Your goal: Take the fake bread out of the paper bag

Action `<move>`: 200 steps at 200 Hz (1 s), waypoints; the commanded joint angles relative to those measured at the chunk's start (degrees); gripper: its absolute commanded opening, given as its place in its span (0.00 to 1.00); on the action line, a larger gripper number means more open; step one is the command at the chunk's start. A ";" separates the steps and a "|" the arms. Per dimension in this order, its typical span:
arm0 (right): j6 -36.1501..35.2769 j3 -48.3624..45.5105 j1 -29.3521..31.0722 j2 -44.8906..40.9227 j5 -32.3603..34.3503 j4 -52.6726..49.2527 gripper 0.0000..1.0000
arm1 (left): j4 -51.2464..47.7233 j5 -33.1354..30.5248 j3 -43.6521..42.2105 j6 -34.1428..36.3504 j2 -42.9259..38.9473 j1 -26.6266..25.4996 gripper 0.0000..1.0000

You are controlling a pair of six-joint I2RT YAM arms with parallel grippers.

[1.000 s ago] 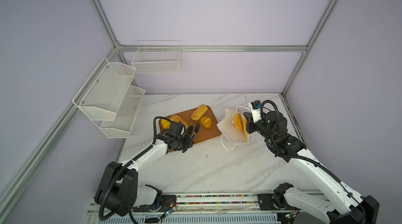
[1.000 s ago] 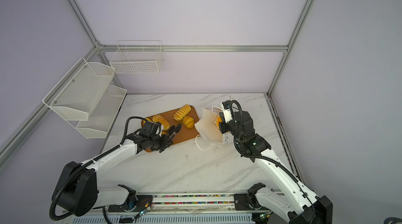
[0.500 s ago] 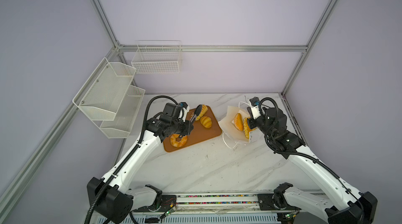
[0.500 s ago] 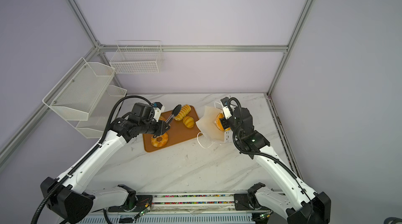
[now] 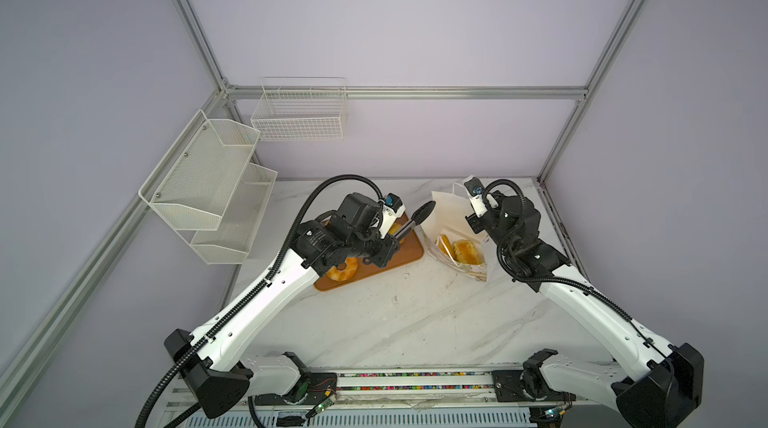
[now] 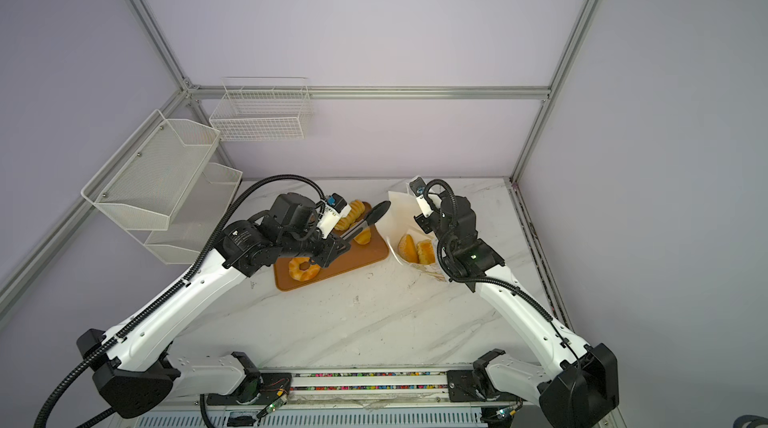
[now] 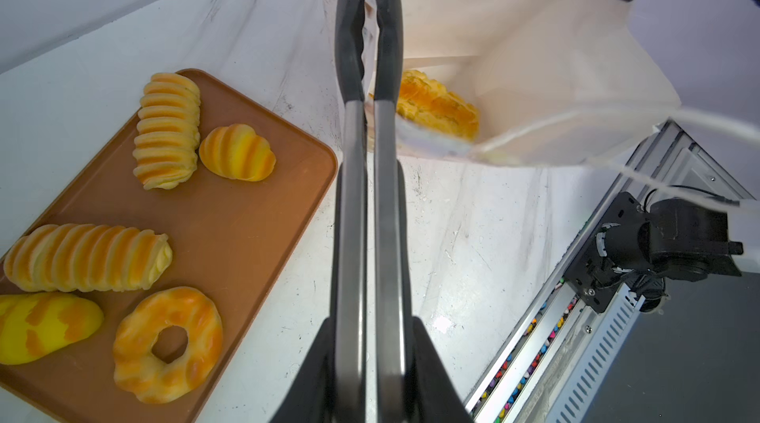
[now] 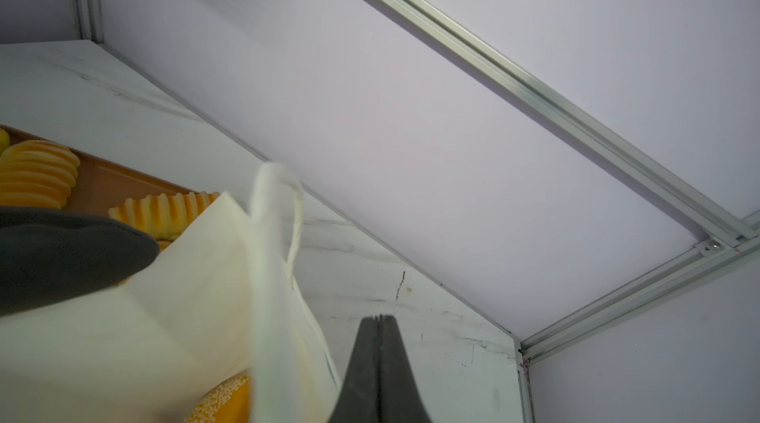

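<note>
The paper bag [image 7: 514, 30] looks matt, the fake bread [image 7: 166, 131] softly glossy, the tongs [image 7: 355, 215] brushed metal.

No legible text, brand or number — a white marking [image 5: 309, 233] on the left arm [image 5: 266, 301] is too small to read.

Soft, even light fills both top views. The marble surface [image 5: 415, 322] is bright, with only faint, blurred shadows under the left arm [image 5: 257, 301], well to the side of the paper bag [image 5: 453, 213]. In the left wrist view the bag's white inside is nearly washed out and its cord [image 7: 715, 121] smears. In the right wrist view the bag's near wall is out of focus.
</note>
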 commanded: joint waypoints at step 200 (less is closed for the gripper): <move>-5.32 13.55 -10.67 15.13 -9.58 6.63 0.00 | 8.13 -14.40 -12.79 -2.84 -9.16 -2.73 0.13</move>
